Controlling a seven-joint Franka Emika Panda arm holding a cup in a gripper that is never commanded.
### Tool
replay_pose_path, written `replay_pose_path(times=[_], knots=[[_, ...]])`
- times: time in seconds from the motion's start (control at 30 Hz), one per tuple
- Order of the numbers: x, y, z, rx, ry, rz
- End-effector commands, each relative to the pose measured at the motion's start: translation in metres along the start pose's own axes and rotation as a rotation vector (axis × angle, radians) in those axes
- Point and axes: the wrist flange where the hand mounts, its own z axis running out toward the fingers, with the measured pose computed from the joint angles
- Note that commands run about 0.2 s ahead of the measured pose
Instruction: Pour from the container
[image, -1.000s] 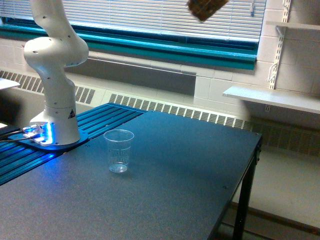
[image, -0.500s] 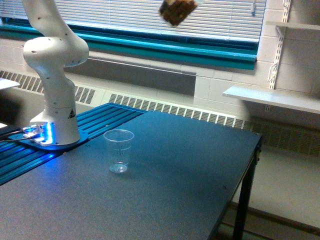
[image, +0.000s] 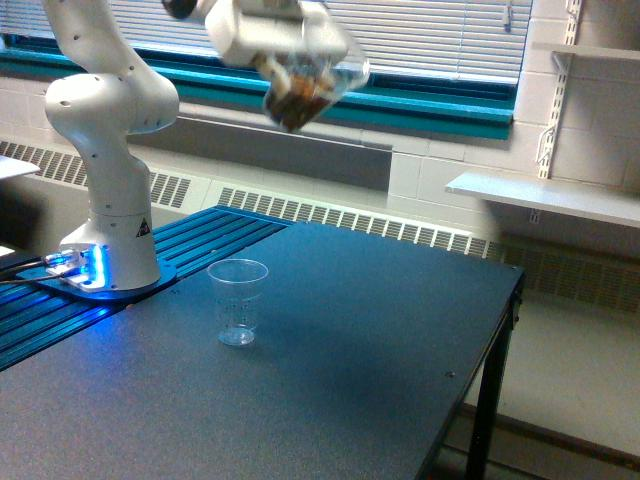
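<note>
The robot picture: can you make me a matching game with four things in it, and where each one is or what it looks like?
Things:
1. container
2. cup
3. robot base
4. shelf

Places or states:
A. standing upright and empty on the dark table
B. white, fixed to the wall at the exterior view's right
C. up in the air, tilted, with brown bits inside
D. white, with a blue glow at its foot, at the exterior view's left

Pairs: 1-C, 2-A, 3-D, 4-B
</note>
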Motion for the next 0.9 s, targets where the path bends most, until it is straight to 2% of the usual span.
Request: replay_pose_path(times=[0.03, 0.3, 0.57, 0.9], knots=[[-0.039, 0.017, 0.026, -0.024, -0.072, -0.027], [-0.092, 0.049, 0.055, -0.083, -0.169, -0.048], [-0.134, 0.097, 0.075, -0.171, -0.258, -0.053], [-0.107, 0.127, 0.067, -0.205, -0.227, -0.03]])
